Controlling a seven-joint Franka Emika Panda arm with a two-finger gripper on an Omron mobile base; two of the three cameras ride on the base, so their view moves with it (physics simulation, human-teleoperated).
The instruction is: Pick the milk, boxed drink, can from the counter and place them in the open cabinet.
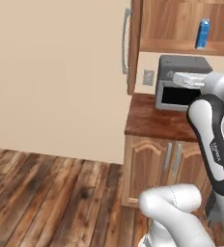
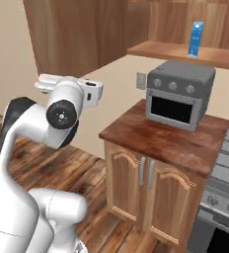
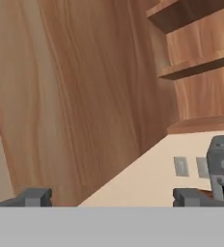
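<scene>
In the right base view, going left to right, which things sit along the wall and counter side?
Grey wall outlet → dark grey toaster oven on the reddish-brown wood counter → blue milk carton on the cabinet shelf → stove.

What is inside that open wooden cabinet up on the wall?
A blue milk carton stands upright on the bottom shelf of the cabinet. Nothing else shows on the visible part of that shelf. The picture edges cover the rest.
</scene>
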